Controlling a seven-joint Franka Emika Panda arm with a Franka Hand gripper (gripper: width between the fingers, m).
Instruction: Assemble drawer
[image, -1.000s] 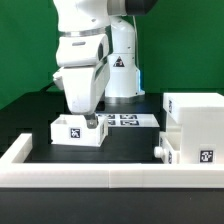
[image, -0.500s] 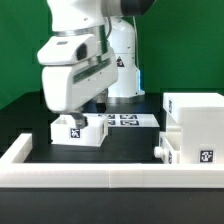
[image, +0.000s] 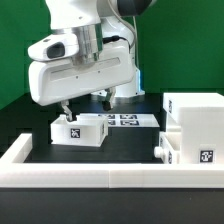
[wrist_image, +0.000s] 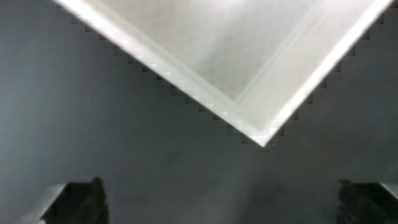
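A small white open-top tray with a square tag lies on the black table left of centre. One corner of it shows in the wrist view. My gripper hangs just above the tray, turned sideways, open and empty. In the wrist view the gripper has dark fingertips spread wide over bare table. The tall white casing stands at the exterior view's right. A drawer with a knob sticks out of its near left side.
The marker board lies flat behind the left tray, in front of the arm's white base. A long low white rail borders the table's front and left edge.
My gripper has stayed just above the left tray and rotated, its body swinging toward the exterior view's left. The tray stays about where it was.
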